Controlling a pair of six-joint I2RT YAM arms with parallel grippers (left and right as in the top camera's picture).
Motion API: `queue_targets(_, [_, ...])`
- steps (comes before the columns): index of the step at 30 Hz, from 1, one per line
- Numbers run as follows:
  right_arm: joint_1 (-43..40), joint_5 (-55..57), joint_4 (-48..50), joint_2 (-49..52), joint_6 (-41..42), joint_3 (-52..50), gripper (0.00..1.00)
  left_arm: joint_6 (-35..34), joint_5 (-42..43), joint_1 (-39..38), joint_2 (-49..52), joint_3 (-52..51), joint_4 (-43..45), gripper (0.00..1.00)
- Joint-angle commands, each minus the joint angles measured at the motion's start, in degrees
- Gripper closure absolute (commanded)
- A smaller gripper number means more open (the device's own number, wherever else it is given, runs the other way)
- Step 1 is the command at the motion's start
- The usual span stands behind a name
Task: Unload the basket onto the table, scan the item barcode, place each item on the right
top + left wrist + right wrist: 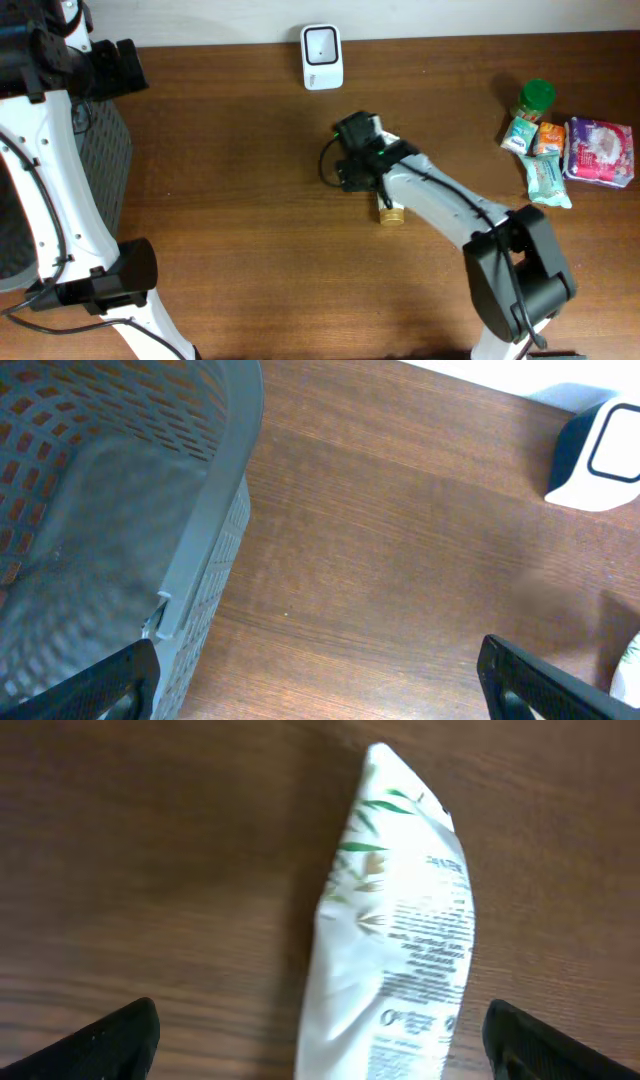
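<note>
Right gripper (330, 1042): fingers spread wide, pinching nothing. White tube (395, 940), green leaf print: flat on the table (230, 200) between those fingers, clear of both, mid-table, near the scanner (322, 55) at the far edge. Left gripper (320, 685): spread wide, beside the basket (215, 510) wall. Bare wood lies between basket and tube.

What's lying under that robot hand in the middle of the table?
A white tube with green leaf print and small text lies flat on the wooden table, between the open fingers of the right gripper. The tube's underside, against the wood, is hidden.
</note>
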Motion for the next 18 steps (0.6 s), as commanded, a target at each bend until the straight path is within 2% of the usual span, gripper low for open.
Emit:
queue_targets(1, [1.6,6.56,-1.6,-0.33,8.9,0.55,0.01,-0.35,0.39,0.09,-0.87,0.42,-0.04,0.01])
queue_targets(9, [1.42,9.46,-1.55,7.56,9.84,0.48,0.02,-0.35,0.39,0.11,-0.87,0.44,-0.04,0.01])
queue_targets(15, [-0.46,8.35,-1.73,8.24,9.84,0.48,0.32,-0.33,0.39,0.09,-0.87,0.44,-0.04,0.01])
queue_targets(16, [-1.42,5.81,-1.66,8.24,9.84,0.48,0.41,-0.33,0.39,0.09,-0.87,0.44,-0.04,0.01])
queue_targets(17, [-2.84,2.75,-1.51,8.24,9.84,0.48,0.57,-0.33,0.39,0.09,-0.87,0.44,-0.04,0.01])
queue_targets(18, [-3.85,0.98,-1.51,8.24,9.84,0.48,0.66,-0.35,0.39,0.09,-0.87,0.44,-0.04,0.01])
